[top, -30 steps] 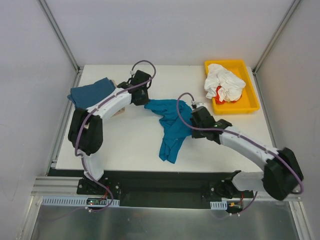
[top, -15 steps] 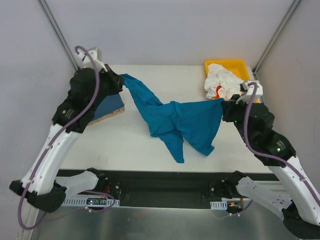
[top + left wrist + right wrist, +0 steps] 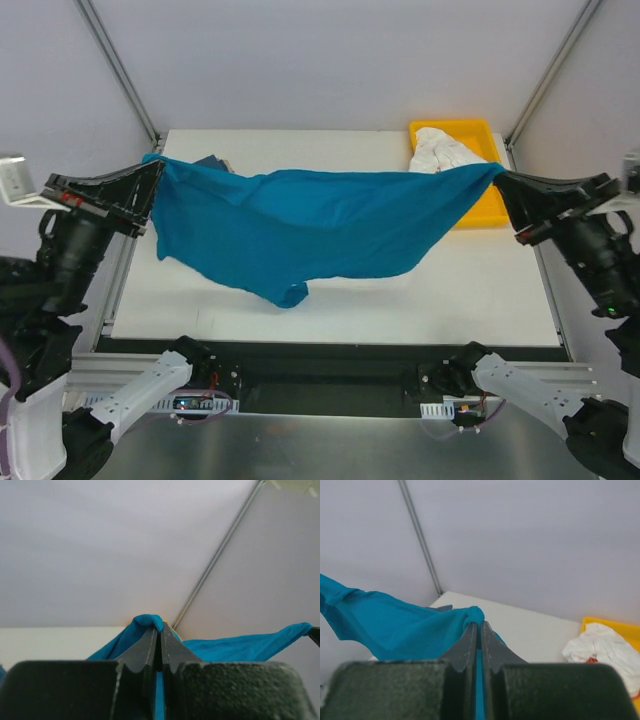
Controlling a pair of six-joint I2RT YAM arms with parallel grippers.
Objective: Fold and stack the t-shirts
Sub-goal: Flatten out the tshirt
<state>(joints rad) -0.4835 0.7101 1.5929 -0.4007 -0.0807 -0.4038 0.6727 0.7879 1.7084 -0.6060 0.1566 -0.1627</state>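
You're seeing the teal-blue t-shirt (image 3: 300, 225) hanging as soft, matt cloth, creasing in smooth folds. The left gripper (image 3: 158, 170) and right gripper (image 3: 497, 176) are showing matt black plastic, grainy at the finger bases in the wrist views. The yellow tray (image 3: 500, 208) is looking like smooth, slightly glossy plastic, holding crumpled white cloth (image 3: 440, 150). The table (image 3: 470, 290) is reading matt white.

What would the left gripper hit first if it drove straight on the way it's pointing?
The teal shirt it is clamping, bunched at the tips of the left gripper. Past that, its wrist view shows open air up to the enclosure's corner post, though depth is unclear.
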